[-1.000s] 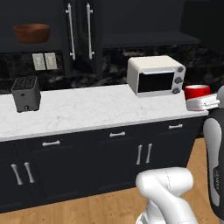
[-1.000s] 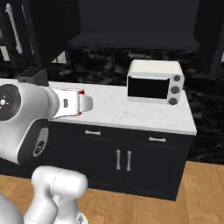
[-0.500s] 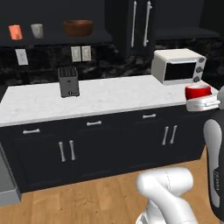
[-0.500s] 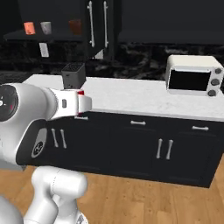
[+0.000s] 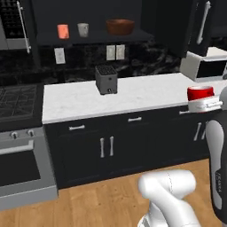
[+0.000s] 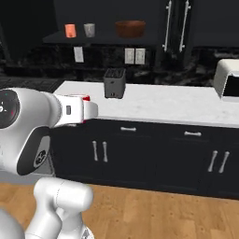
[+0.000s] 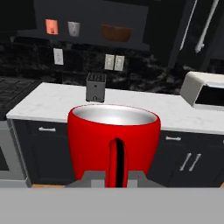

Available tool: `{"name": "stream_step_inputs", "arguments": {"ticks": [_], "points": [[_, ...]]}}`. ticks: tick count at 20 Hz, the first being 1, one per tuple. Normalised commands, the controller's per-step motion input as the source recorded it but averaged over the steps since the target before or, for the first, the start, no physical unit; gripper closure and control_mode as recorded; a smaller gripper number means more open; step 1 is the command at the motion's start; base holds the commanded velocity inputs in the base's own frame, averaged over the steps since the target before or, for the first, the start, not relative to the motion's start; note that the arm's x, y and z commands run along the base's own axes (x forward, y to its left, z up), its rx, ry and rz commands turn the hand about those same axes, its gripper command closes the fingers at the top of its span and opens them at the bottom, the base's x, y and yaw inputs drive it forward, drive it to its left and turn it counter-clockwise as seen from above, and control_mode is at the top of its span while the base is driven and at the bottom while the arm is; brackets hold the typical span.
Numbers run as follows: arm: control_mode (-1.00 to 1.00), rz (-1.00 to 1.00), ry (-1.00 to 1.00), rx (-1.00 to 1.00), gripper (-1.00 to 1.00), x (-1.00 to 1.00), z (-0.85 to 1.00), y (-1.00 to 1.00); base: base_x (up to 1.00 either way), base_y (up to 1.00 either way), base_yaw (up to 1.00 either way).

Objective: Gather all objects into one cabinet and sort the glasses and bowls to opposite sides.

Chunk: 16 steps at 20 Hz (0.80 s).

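Observation:
My gripper (image 5: 205, 104) is shut on the bright red cup (image 5: 200, 93), held in front of the counter; the cup (image 7: 113, 140) looms large in the hand view. Only a red sliver of it (image 6: 86, 98) peeks past the hand in the right base view. On the dark shelf (image 5: 88, 39) of the open black cabinet stand the orange cup (image 5: 63, 31) and the grey-white mug (image 5: 83, 29) at the left. The wide brown bowl (image 5: 120, 26) sits to their right. The cabinet door with its pale bar handle (image 5: 204, 22) stands open further right.
A dark grey toaster (image 5: 107, 79) stands on the white counter (image 5: 88, 102) under the shelf. A white microwave (image 5: 206, 64) is at the counter's right end. A stove (image 5: 17, 102) adjoins the counter on the left. Wooden floor lies in front of the base cabinets.
The whole scene has slid rightward in both base views, so the base has driven left along the counter. The shelf with cups and bowl has come nearer the middle. The red cup stays held.

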Motion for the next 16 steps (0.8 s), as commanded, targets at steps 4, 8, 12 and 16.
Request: {"name": "stream_step_inputs", "arguments": {"ticks": [4,8,12,16], "points": [[1.0,0.0,0.0,0.0,1.0,0.0,0.0,0.0,-0.05,1.0,-0.01],[1.0,0.0,0.0,0.0,1.0,0.0,0.0,0.0,0.14,0.91,0.0],[1.0,0.0,0.0,0.0,1.0,0.0,0.0,0.0,0.54,0.47,0.03],[1.0,0.0,0.0,0.0,1.0,0.0,0.0,0.0,0.99,-0.06,0.02]]}}
